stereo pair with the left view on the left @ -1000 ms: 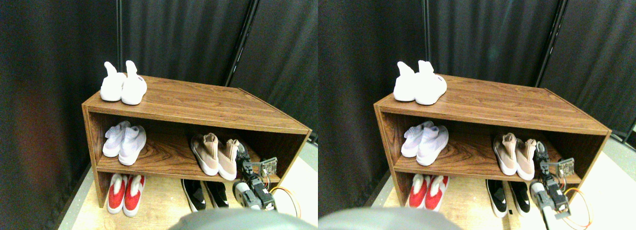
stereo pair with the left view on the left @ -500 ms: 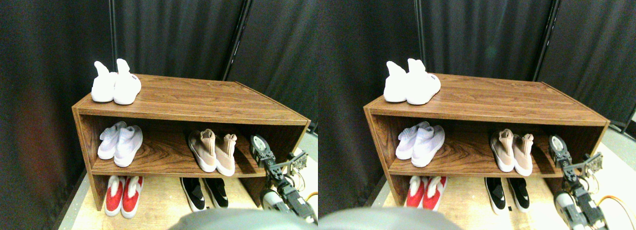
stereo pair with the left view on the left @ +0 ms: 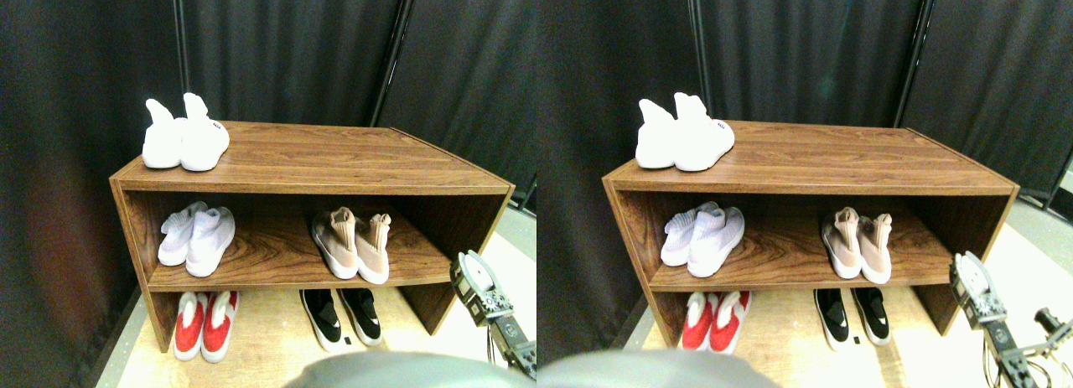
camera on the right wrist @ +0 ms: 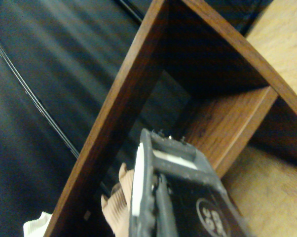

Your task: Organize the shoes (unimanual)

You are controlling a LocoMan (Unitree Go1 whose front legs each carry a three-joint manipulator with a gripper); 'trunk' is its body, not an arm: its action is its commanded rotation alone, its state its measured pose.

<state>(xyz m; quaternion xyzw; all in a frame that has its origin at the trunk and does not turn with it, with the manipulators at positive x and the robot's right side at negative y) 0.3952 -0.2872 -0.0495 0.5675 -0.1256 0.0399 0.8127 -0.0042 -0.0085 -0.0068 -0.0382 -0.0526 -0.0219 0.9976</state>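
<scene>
Tan pair (stereo pair with the left view on the left: 352, 245) sat side by side on the middle board of the shelf (stereo pair with the left view on the left: 335, 157), toward its right end; black pair (stereo pair with the left view on the left: 342, 315) on the floor below. Right gripper (stereo pair with the left view on the left: 476, 287) hung off the shelf's right front corner, touching nothing, jaw state unclear from either view. Shoes probably light and soft-knit; ribbed collar looked the best hold.

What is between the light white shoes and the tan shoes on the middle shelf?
Nothing, just bare wooden shelf between the whitish pair and the tan pair, seen in the stereo view.
</scene>
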